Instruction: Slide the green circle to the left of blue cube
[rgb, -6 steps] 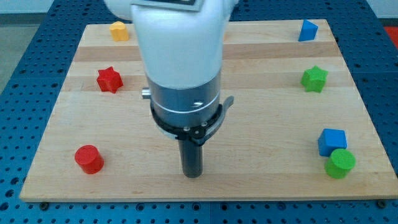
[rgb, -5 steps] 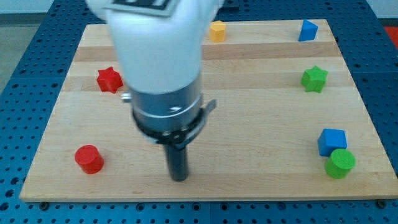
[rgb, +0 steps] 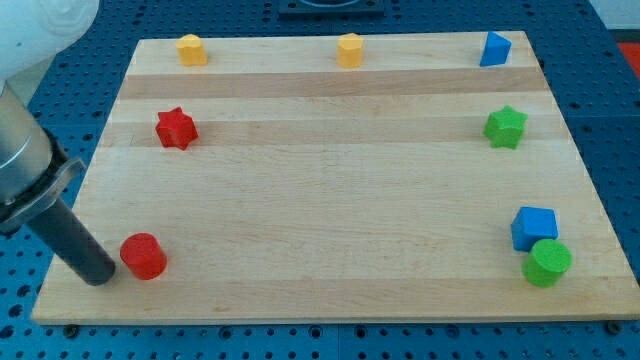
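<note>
My tip, a bare rod holding nothing, sits beside the red cylinder, far left of the green circle touching the blue cube, so that push isn't begun

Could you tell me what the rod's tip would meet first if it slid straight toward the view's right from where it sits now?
Most likely the red cylinder block: my tip sits just to its left at the wooden board's lower-left edge, though it lies slightly lower, so contact might be glancing.

My tip is now at the view's bottom left, just left of the red cylinder, having left the board's lower middle. With the arm aside, both yellow blocks show.
</note>
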